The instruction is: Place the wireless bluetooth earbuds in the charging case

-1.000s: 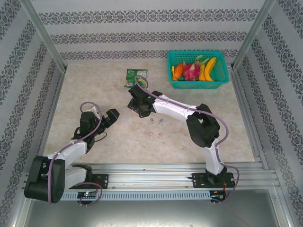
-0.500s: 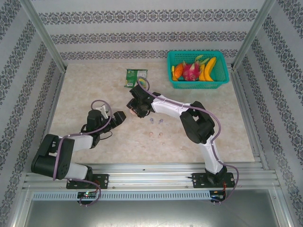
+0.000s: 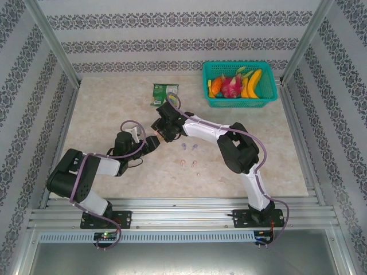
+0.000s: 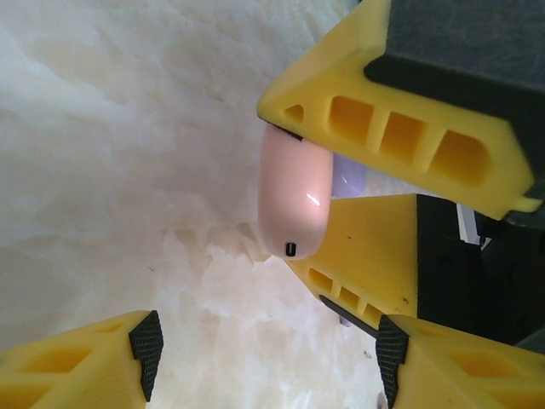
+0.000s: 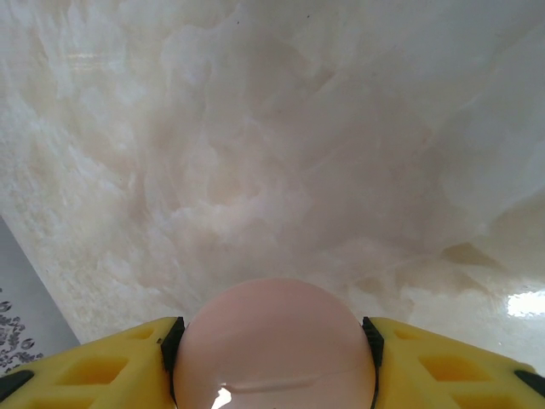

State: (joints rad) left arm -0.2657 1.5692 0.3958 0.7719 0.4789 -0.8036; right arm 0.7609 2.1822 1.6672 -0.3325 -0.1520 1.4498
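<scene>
A round pale pink charging case (image 5: 274, 349) is clamped between the yellow fingers of my right gripper (image 3: 162, 134), held just above the table left of centre. In the left wrist view the same pink case (image 4: 294, 200) shows edge-on, with a lilac shape (image 4: 350, 179) behind it. My left gripper (image 4: 268, 358) is open, with nothing between its pads, and sits close to the case's left (image 3: 150, 143). Two lilac earbuds (image 3: 189, 147) and two pink earbuds (image 3: 189, 165) lie loose on the table, to the right of both grippers.
A teal basket (image 3: 268, 100) holding fruit stands at the back right. A green packet (image 3: 165, 94) lies behind the right gripper. Patterned walls and metal posts enclose the beige table (image 3: 103, 109).
My left arm has reached forward and right until its gripper is beside the held case, and its jaws have narrowed. The right gripper has barely moved.
</scene>
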